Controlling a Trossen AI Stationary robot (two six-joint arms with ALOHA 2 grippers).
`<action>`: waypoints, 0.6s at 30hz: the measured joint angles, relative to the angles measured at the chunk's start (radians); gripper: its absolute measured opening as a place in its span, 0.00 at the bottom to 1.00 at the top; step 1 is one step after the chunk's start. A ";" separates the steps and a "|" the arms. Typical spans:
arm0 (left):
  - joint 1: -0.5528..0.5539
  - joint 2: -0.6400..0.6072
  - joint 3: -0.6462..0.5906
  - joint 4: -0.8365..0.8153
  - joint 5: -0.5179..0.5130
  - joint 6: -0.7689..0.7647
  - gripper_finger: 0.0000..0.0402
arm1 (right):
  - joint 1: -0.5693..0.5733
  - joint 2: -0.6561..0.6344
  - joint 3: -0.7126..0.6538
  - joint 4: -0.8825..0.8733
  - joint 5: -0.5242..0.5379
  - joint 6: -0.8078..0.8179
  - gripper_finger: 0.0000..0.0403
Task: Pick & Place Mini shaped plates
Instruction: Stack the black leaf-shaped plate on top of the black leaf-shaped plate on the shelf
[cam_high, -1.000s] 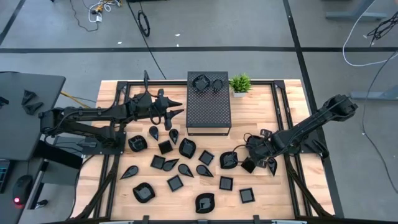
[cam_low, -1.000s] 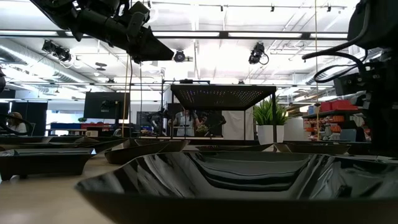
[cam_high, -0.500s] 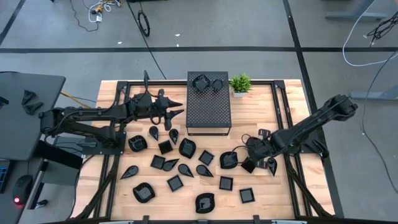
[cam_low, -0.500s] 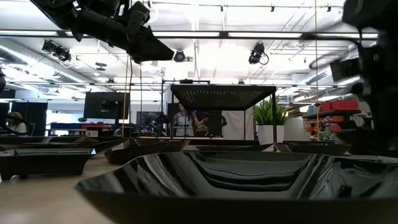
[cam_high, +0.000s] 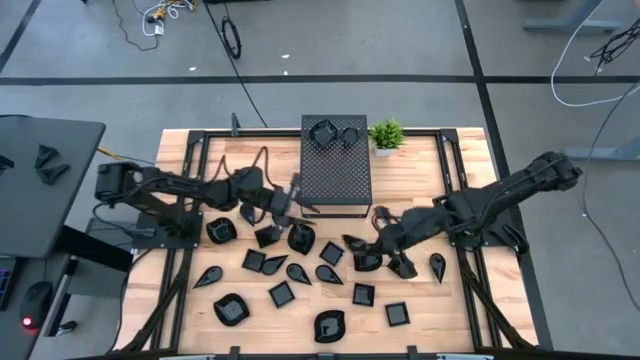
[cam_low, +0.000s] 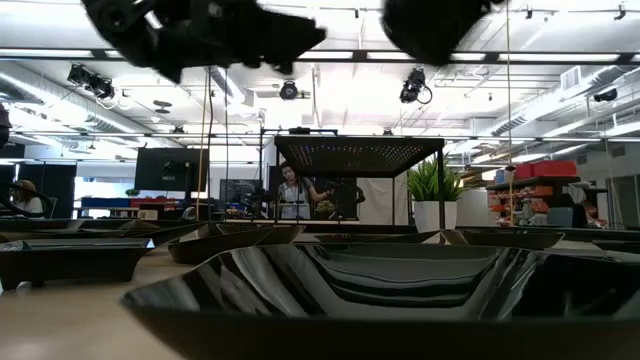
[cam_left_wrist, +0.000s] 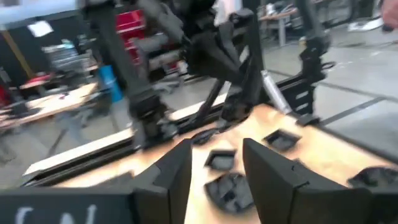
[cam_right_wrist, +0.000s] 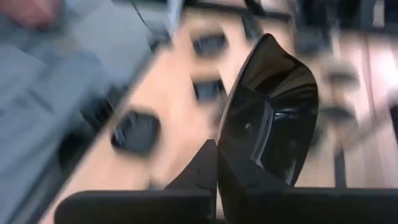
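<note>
Several mini shaped plates, small glossy black dishes (cam_high: 282, 294), lie spread over the wooden table's near half. Two more plates (cam_high: 336, 134) rest on top of the black perforated box (cam_high: 336, 185). My right gripper (cam_high: 377, 222) hangs above the table's middle right, shut on a teardrop plate (cam_right_wrist: 273, 112). My left gripper (cam_left_wrist: 214, 180) is open and holds nothing. It points level near the box's near left corner (cam_high: 288, 205), above the plates there. My right gripper pinches the teardrop plate by the rim of its wider end (cam_right_wrist: 245, 171). One finger (cam_right_wrist: 200, 167) lies against the plate's outer side; the other lies against its inner side. The plate stands on edge, its pointed tip (cam_right_wrist: 267, 38) away from the fingers, lifted clear of the table.
A small green potted plant (cam_high: 386, 133) stands right of the box at the far edge. Black frame rails (cam_high: 452, 180) run along the table's left and right sides. A large plate (cam_low: 340, 290) fills the low view's foreground. People stand in the room behind (cam_low: 292, 193).
My right gripper has risen from the table's right side and swung toward the table's middle, turning as it went, with the teardrop plate lifted clear. In the last half second my left gripper has moved toward the table's right and near edge, to the box's near left corner.
</note>
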 joint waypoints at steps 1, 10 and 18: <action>-0.007 0.023 0.028 0.002 0.029 -0.008 0.41 | -0.016 0.002 -0.005 0.051 -0.032 -0.031 0.01; -0.018 0.159 0.213 -0.023 0.335 -0.086 0.62 | -0.092 0.026 -0.008 0.173 -0.133 -0.153 0.01; -0.022 0.181 0.250 -0.037 0.365 -0.079 0.55 | -0.100 0.026 -0.008 0.160 -0.133 -0.158 0.01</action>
